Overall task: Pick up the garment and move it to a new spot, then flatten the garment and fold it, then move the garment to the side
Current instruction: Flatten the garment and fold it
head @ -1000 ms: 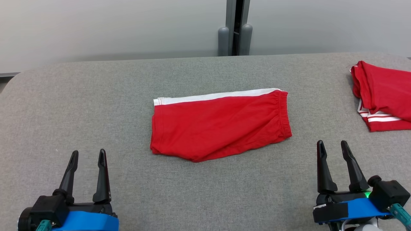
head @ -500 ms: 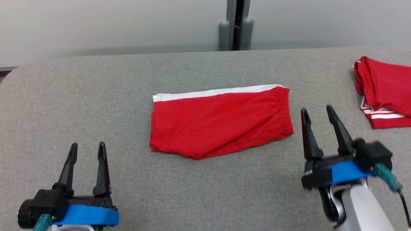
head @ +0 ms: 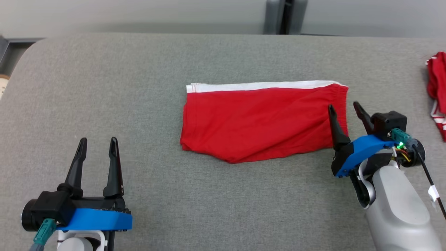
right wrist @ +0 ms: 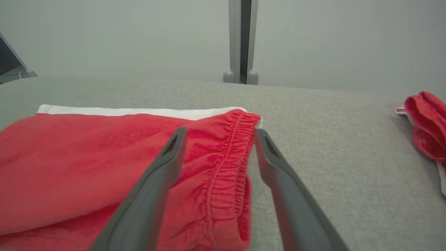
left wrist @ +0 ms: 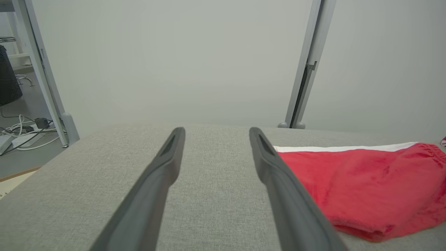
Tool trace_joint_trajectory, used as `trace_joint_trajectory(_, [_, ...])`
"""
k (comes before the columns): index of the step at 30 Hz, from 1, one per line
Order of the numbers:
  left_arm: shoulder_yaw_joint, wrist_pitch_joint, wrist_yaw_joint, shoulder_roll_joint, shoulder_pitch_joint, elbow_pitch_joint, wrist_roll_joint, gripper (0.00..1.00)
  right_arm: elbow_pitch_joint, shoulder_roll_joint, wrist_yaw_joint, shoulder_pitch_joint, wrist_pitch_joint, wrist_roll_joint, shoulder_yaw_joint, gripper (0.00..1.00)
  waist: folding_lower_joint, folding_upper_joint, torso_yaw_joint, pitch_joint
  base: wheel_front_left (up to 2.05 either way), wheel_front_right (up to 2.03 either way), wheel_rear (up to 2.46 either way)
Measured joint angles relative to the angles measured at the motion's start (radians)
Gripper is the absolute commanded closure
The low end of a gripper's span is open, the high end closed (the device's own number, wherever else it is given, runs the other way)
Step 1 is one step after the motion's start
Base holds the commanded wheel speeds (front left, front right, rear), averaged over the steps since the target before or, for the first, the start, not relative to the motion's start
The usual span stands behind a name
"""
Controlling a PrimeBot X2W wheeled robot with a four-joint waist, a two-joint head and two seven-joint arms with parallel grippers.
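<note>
- Over the last second the right gripper [head: 343, 105] has travelled from the near right corner up to the right end of the red cotton shorts [head: 261, 122]. The head camera has swung as well, so the shorts' apparent shift is not their own.
- The shorts lie flat and doubled over, mid-way across the grey fabric-covered table [head: 139, 69], with a white strip [head: 261, 85] along the far edge and the gathered elastic waistband [right wrist: 226, 164] at the right.
- The right gripper's fingers are spread wide. In the right wrist view the waistband runs between them. I cannot tell whether the tips touch the cloth.
- The left gripper [head: 98, 139] hovers near the table's left front, fingers also apart and empty, well clear of the shorts.
- A second red garment with white stripes [head: 437, 76] lies bunched at the far right edge.
- My judgement is that a grip on the waistband end is being lined up. Shorts lying neat like this would fit either the opening lift to a new spot or the closing move aside.
- To grip well, come in low so one finger slides under every layer. Close on the thick elastic rather than the thin cloth, and avoid pinching the table cover.
- Gripped at one end only, the far end will drag and the fold may open.
</note>
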Motion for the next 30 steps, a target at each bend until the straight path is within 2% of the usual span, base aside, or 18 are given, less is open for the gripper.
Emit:
trace_joint_trajectory(6, [-0.001, 0.000, 0.000, -0.001, -0.019, 0.001, -0.017, 0.00, 0.159, 0.000, 0.000, -0.028, -0.026, -0.013, -0.042, 0.00, 0.0000, 0.0000, 0.029, 0.040, 0.00, 0.00, 0.00])
trace_joint_trajectory(16, [-0.021, 0.000, 0.012, -0.002, -0.034, -0.002, -0.032, 0.00, 0.314, 0.031, 0.000, -0.057, -0.083, 0.011, -0.073, 0.00, 0.0000, 0.0000, 0.030, 0.052, 0.00, 0.00, 0.00])
trace_joint_trajectory(17, [-0.024, 0.000, 0.013, -0.002, -0.035, -0.003, -0.033, 0.00, 0.323, 0.036, 0.000, -0.061, -0.088, 0.022, -0.068, 0.75, 0.0000, 0.0000, 0.029, 0.052, 0.00, 0.00, 0.00])
trace_joint_trajectory(18, [-0.025, 0.000, 0.014, -0.002, -0.035, -0.004, -0.033, 0.00, 0.328, 0.041, 0.000, -0.065, -0.094, 0.036, -0.066, 1.00, 0.0000, 0.0000, 0.028, 0.053, 0.00, 0.00, 0.00])
trace_joint_trajectory(25, [-0.025, 0.000, 0.016, -0.002, -0.035, -0.006, -0.033, 0.00, 0.347, 0.049, 0.001, -0.082, -0.129, 0.092, -0.041, 1.00, 0.0000, 0.0000, 0.002, 0.054, 0.00, 0.00, 0.00])
trace_joint_trajectory(30, [-0.019, 0.000, 0.015, -0.002, -0.028, -0.004, -0.028, 0.00, 0.332, -0.007, 0.001, -0.050, -0.139, 0.147, -0.040, 1.00, -0.0001, 0.0000, -0.027, 0.037, 0.00, 0.00, 0.00])
